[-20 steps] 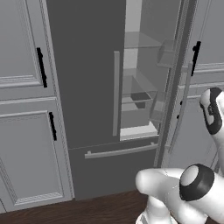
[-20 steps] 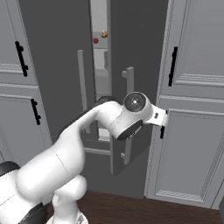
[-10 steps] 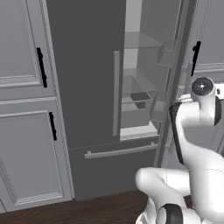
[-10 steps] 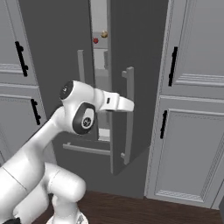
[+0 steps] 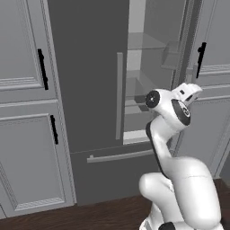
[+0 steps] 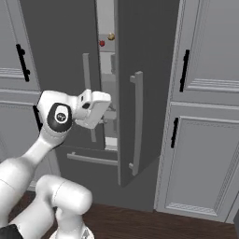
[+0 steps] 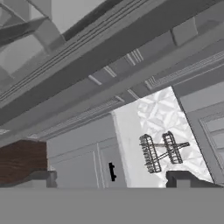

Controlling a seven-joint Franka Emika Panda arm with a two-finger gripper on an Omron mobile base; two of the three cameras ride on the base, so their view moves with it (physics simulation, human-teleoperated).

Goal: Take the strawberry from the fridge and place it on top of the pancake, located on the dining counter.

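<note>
Here the strawberry (image 6: 102, 43) sits up inside the fridge (image 6: 144, 56), above the spread, empty claw (image 7: 111, 177).

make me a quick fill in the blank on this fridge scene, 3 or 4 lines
1. The fridge's right door stands ____.
2. The strawberry on the upper shelf is ____ in colour.
3. Right beside the strawberry sits a small ____ item.
4. The gripper holds ____.

Missing words: open; red; tan-brown; nothing
</note>
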